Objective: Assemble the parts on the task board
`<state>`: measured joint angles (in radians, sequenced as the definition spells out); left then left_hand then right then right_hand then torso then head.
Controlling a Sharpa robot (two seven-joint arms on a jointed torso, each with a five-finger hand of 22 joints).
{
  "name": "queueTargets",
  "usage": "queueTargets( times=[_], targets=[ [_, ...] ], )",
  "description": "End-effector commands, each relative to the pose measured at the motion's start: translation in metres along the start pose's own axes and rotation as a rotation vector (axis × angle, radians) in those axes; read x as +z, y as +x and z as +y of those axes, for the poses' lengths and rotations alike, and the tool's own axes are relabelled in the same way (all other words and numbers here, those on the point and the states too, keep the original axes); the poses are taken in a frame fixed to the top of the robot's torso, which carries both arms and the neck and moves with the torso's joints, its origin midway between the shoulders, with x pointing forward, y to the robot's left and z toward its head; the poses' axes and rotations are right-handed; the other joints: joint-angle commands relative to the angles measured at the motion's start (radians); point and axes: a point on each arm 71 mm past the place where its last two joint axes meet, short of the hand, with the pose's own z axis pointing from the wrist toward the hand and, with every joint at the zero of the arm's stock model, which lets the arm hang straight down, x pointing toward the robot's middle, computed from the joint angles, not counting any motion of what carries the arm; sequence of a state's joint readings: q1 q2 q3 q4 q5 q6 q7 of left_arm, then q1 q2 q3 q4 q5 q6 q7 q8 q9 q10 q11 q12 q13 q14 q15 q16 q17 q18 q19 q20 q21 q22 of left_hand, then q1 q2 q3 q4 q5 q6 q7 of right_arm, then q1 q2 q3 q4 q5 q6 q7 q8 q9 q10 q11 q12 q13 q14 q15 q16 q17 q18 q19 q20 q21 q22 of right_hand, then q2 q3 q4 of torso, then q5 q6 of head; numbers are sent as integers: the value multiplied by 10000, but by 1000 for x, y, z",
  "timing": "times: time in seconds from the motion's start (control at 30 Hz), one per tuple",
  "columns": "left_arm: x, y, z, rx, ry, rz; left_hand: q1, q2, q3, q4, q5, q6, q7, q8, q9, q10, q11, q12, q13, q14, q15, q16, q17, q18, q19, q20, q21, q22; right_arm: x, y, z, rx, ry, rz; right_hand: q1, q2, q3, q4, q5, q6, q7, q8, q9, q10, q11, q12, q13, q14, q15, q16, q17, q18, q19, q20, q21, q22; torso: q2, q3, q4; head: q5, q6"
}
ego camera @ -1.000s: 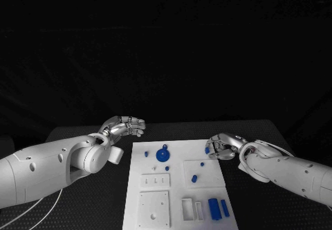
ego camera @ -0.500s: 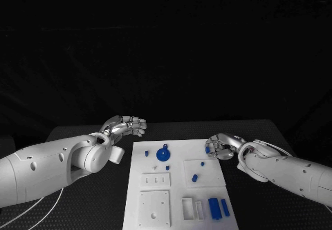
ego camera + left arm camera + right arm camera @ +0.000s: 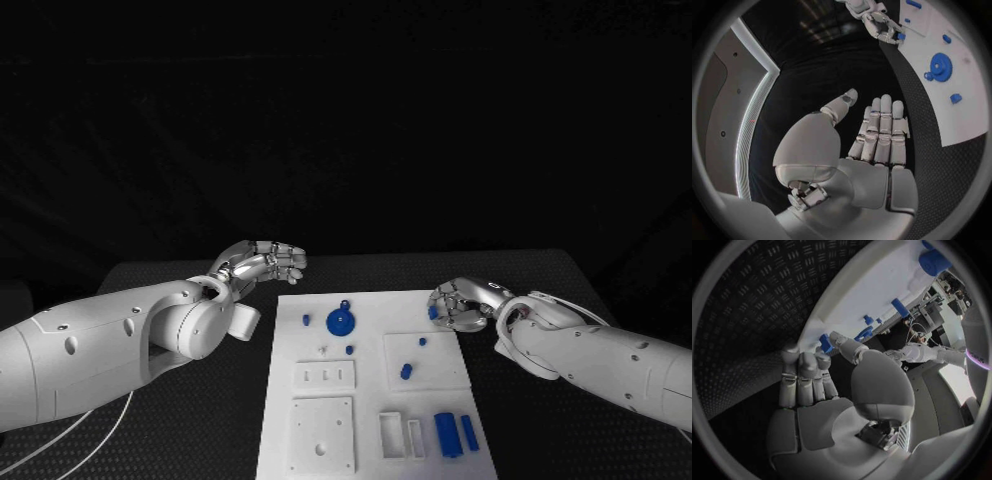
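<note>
The left hand [image 3: 263, 264] is hanging just past the far left corner of the task board [image 3: 368, 440]. Its fingers [image 3: 879, 127] are lying straight and close together, side by side, and it is holding nothing.

The task board is lying flat in the middle of the black table [image 3: 188, 420]. A round blue gear [image 3: 340, 321] is sitting near the board's far edge, with a small blue peg [image 3: 304, 321] just to its left. More small blue parts [image 3: 405, 372] are sitting near the middle of the board. Two long blue blocks [image 3: 456, 435] are lying side by side near the board's near right corner.

The right hand [image 3: 462, 304] is sitting at the board's far right edge. Its thumb and fingers are still open around a small blue part [image 3: 826, 343] right at that edge.
</note>
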<state>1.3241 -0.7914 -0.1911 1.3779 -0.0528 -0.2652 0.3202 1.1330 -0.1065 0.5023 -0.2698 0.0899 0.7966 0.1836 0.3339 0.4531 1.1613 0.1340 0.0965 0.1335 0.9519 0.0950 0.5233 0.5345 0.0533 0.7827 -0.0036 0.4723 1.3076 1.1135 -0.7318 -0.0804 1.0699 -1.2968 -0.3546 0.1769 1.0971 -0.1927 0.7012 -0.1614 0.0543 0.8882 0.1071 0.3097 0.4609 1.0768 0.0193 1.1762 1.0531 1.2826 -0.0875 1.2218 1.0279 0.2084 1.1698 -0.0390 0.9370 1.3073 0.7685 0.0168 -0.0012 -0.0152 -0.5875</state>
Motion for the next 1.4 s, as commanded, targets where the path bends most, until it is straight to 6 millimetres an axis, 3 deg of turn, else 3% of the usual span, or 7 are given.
queueTargets(
  times=[0.03,0.67,1.17,1.4],
  targets=[
    [0,3,-1,-25,103,196,-32,63,-6,24,58,-20,34,-45,1,-37,7,-32,0,29,19,-58,11,159,-50,6,56,170,0,1,1,-100,-60,32,-23,142,27,30,-55,569,154,104,34,-84,-91,63,-18,5,-108,4,20,534,-13,-40,70,204,3,3,-1,-2,6],
    [0,2,-1,-22,83,179,-45,61,-1,32,64,-25,38,-50,1,-42,8,-41,0,29,17,-59,14,161,-53,4,56,169,1,1,3,-232,-122,-69,-158,592,22,-202,-55,1164,-76,400,187,15,-309,59,-60,52,-311,4,48,534,-17,-68,152,195,1,-4,0,-1,-28],
    [0,2,0,120,-14,202,-105,98,11,83,61,41,14,-20,22,44,-24,-11,29,44,12,-54,27,160,-49,0,65,172,1,-2,5,-394,-64,-616,-259,638,-1,-303,-55,1367,-160,491,241,62,-388,56,-71,75,-385,13,67,534,12,-75,185,184,1,-5,-5,33,-29],
    [0,3,2,548,-309,425,-477,232,-37,428,47,338,-136,106,92,463,-221,171,159,353,-125,127,134,192,142,-99,188,191,0,-3,9,-493,-23,-805,-275,635,5,-305,-55,1378,-169,493,244,70,-399,55,-72,83,-397,15,70,534,24,-81,189,180,-6,-3,-12,33,9]
  ],
)
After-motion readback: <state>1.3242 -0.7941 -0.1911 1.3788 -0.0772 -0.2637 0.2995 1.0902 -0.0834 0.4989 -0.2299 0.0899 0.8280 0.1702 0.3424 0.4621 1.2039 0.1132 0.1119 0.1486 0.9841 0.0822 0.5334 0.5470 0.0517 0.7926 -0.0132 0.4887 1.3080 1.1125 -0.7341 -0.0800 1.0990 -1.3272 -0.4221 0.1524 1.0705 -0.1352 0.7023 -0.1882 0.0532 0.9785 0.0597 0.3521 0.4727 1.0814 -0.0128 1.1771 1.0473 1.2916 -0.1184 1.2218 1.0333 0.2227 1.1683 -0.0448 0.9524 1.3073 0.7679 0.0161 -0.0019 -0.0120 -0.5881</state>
